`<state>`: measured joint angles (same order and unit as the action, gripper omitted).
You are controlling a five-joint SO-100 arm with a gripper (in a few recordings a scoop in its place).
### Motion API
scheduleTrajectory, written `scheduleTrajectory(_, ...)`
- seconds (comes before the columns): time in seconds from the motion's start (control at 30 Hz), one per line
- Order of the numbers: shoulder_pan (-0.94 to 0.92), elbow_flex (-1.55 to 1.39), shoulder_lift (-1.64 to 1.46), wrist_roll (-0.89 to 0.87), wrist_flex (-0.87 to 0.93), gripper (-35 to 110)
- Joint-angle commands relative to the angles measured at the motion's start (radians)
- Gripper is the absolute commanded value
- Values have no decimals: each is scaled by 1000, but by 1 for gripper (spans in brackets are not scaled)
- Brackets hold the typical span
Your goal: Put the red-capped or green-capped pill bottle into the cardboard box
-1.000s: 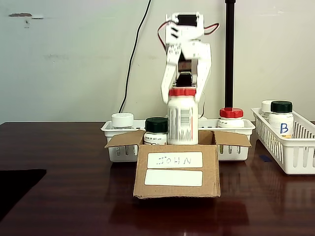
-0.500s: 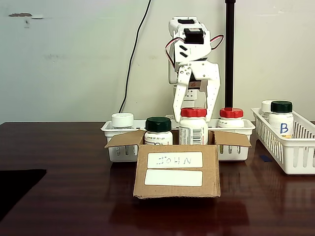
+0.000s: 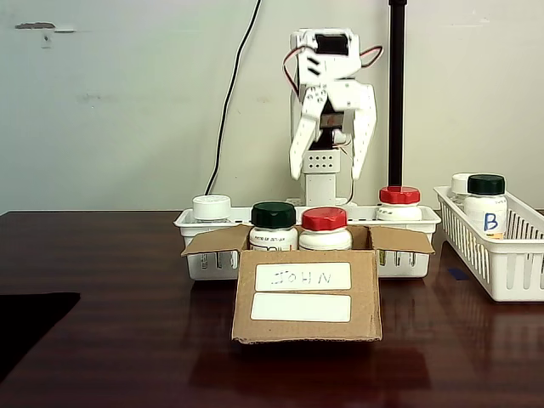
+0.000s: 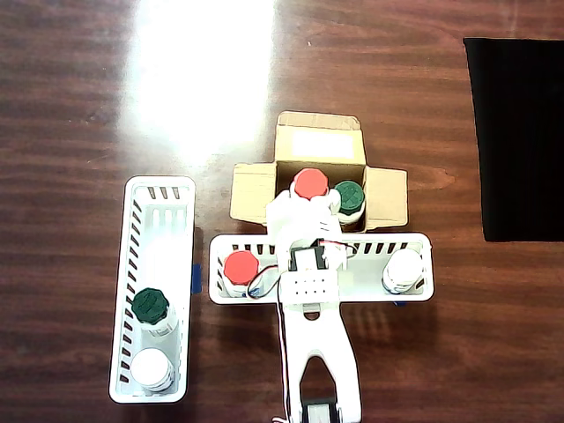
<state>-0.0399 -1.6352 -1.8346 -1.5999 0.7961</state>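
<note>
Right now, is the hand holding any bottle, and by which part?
Nothing is held: the hand hangs open above the cardboard box, clear of the red-capped pill bottle inside.

Cardboard box holding red-capped bottle beside green-capped bottle, pincer above

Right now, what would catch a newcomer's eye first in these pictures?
Probably the white gripper, open, raised above the cardboard box at the table's middle in the fixed view. In the box stand a red-capped bottle and a green-capped bottle side by side. Behind it, a white basket holds another red-capped bottle.
</note>
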Motion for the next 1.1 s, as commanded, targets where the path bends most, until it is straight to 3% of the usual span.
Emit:
scheduleTrajectory(0.0,2,83,-216,-25,179,44)
scheduleTrajectory(0.2,-3,-9,-505,-101,453,2)
scheduleTrajectory(0.27,-25,-117,-647,-155,491,-5)
scheduleTrajectory(0.77,-23,-833,-1543,-198,548,1)
scheduleTrajectory(1.07,11,-1003,-1600,-130,517,1)
